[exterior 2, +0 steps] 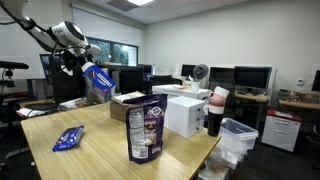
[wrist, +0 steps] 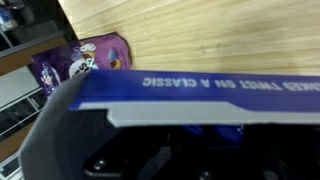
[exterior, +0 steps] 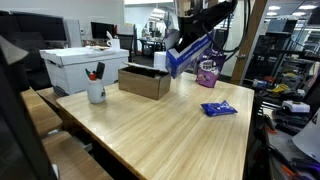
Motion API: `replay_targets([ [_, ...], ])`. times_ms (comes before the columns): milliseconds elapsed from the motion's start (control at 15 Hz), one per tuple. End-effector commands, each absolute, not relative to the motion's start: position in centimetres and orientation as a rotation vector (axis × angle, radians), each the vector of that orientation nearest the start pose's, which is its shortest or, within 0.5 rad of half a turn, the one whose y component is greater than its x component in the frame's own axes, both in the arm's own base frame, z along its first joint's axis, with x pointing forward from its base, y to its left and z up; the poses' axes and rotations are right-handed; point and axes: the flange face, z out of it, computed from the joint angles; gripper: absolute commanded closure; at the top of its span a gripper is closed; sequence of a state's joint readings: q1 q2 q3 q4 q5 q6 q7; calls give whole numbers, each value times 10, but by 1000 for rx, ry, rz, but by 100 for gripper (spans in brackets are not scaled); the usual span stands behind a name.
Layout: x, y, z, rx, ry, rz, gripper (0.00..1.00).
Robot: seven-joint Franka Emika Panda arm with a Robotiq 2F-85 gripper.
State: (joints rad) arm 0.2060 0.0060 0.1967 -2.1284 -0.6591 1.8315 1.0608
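Observation:
My gripper (exterior: 190,38) is shut on a blue and white snack box (exterior: 186,52) and holds it tilted in the air above the wooden table (exterior: 160,125). It also shows in an exterior view (exterior 2: 97,80) and fills the wrist view (wrist: 200,95), where white printed text runs along it. The box hangs beside and above an open cardboard box (exterior: 145,80), also seen in an exterior view (exterior 2: 128,102). A purple snack bag (exterior: 208,72) stands just beyond the held box; it shows in the wrist view (wrist: 85,60) and large in an exterior view (exterior 2: 146,130).
A blue packet (exterior: 218,108) lies flat on the table, also seen in an exterior view (exterior 2: 68,138). A white mug with pens (exterior: 96,90) stands near a large white box (exterior: 82,62). Chairs and desks with monitors (exterior 2: 250,77) surround the table.

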Motion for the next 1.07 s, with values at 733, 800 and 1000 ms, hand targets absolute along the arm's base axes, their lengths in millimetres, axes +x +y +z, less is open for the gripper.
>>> replay_targets([
  [733,320,316,232,1695,-356,192,94],
  [800,309,328,218,1656,-330,151,94],
  [1000,296,370,205,1786,-342,87,94],
])
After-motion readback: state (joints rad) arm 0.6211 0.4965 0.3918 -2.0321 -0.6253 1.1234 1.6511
